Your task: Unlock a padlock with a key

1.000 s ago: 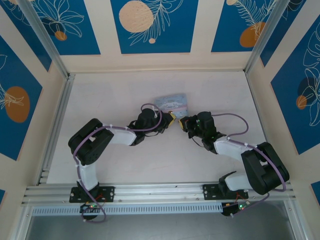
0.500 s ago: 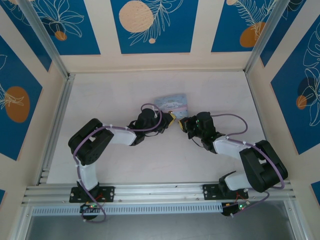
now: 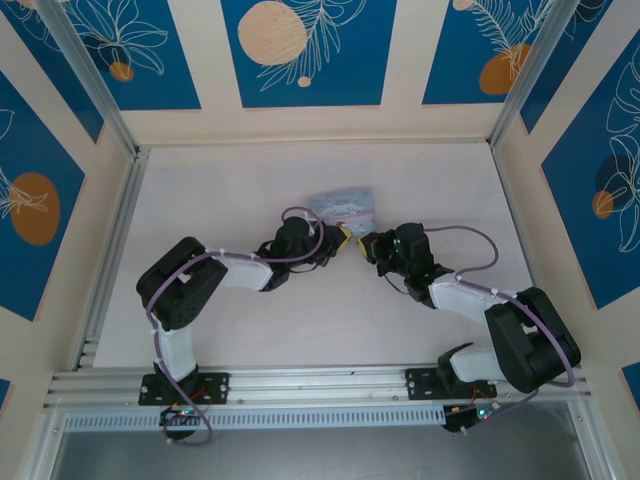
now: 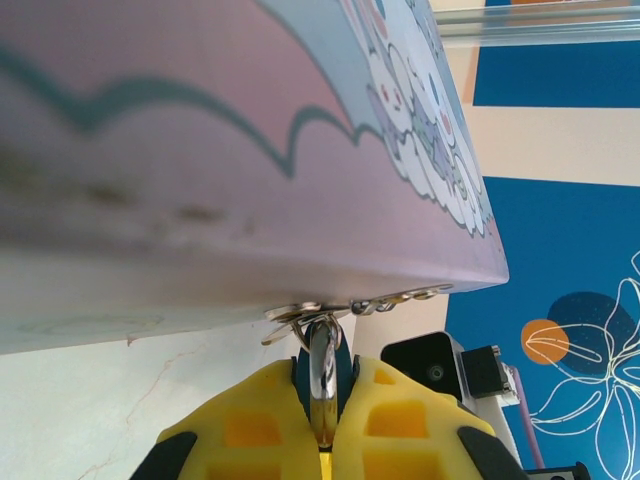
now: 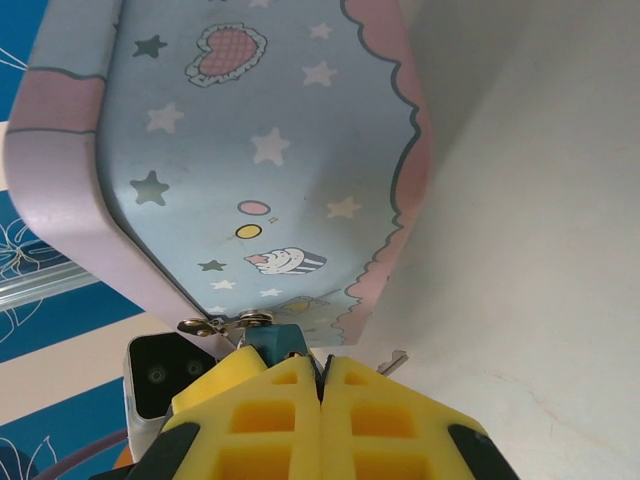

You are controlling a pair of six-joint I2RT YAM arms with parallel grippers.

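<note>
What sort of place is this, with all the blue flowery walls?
Likely a purpose-built robot test booth, not a home: left arm and right arm bolted to a white table, aluminium frame rails around it, blue floral panels as walls.

Your top camera looks down from high up behind both arms and takes in the whole flat white table (image 3: 250, 180). Each wrist camera sits very close, looking out past the yellow-fingered left gripper (image 4: 322, 385) or right gripper (image 5: 320, 378). They face each other. All three see the pastel blue cartoon-printed tin box (image 3: 343, 206).
</note>
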